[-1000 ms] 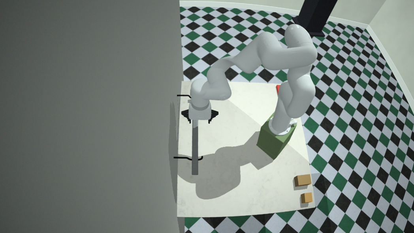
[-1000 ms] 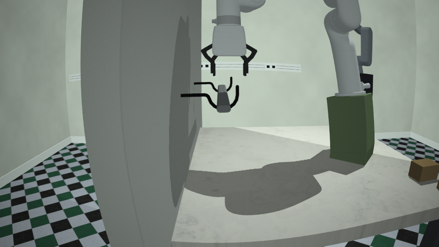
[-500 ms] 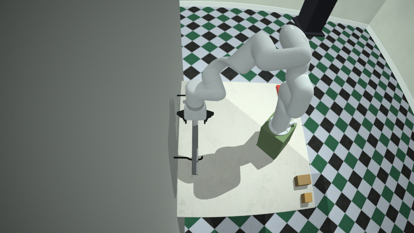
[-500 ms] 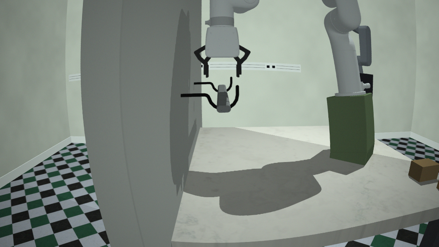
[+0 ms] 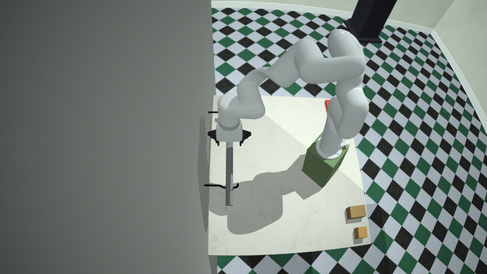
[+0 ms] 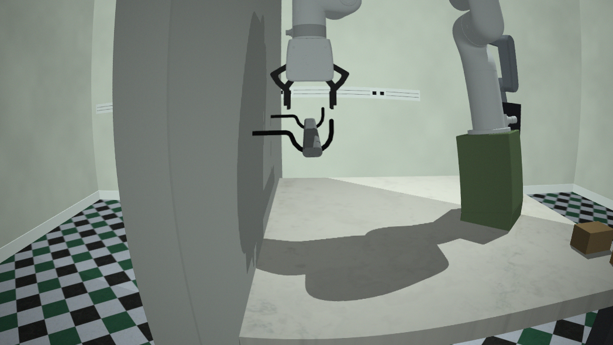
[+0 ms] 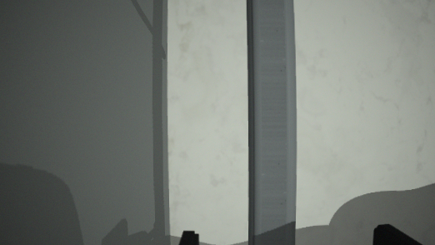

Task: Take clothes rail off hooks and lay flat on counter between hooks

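Note:
The grey clothes rail (image 5: 229, 173) hangs in two black wall hooks, the near hook (image 5: 220, 185) and the far hook (image 5: 212, 112), parallel to the grey wall and well above the counter. In the exterior view I see the rail end-on (image 6: 312, 139) cradled in the hooks (image 6: 296, 128). My gripper (image 6: 309, 102) is open and empty, pointing down, a short way above the rail with a finger to each side of its line. In the wrist view the rail (image 7: 272, 121) runs up the frame between my fingertips. The arm hides the rail's far part.
The grey wall (image 5: 102, 136) stands close to the left of my gripper. The arm's green base block (image 5: 323, 165) sits on the counter at the right. Two brown boxes (image 5: 356, 212) (image 5: 360, 232) lie near the counter's right front corner. A small red object (image 5: 326, 103) shows behind the arm.

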Controlling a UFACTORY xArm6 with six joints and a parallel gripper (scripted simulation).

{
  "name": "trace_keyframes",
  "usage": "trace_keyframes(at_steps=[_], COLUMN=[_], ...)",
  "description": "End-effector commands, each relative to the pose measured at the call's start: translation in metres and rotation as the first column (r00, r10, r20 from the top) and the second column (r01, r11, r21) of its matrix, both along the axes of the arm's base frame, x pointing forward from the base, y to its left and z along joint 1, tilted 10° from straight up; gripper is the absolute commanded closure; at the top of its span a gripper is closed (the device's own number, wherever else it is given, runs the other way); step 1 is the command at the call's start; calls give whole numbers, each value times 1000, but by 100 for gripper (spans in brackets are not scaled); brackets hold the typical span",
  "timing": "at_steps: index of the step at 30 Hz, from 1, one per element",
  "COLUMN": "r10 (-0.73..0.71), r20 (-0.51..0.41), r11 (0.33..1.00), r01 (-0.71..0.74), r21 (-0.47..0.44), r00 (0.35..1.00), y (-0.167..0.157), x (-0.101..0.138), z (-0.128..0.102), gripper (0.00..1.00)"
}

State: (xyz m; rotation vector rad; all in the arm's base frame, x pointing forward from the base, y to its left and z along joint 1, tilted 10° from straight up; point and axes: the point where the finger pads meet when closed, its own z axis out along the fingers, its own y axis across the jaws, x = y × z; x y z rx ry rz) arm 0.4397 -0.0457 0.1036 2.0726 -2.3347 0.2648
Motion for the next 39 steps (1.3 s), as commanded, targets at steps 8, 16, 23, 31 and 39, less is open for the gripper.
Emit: trace_keyframes(at_steps=[8, 16, 23, 31, 39], r10=[0, 0, 0, 0, 0], r20=[4, 4, 4, 4, 4], r11=[1000, 1000, 1000, 1000, 1000], r01=[0, 0, 0, 0, 0], r21=[0, 0, 0, 0, 0], r00=[1000, 1000, 1000, 1000, 1000], y=[-1, -2, -2, -3, -3], x=[2, 3, 3, 4, 4], z=[-5, -10, -13, -19, -23], gripper=[0, 0, 0, 0, 0])
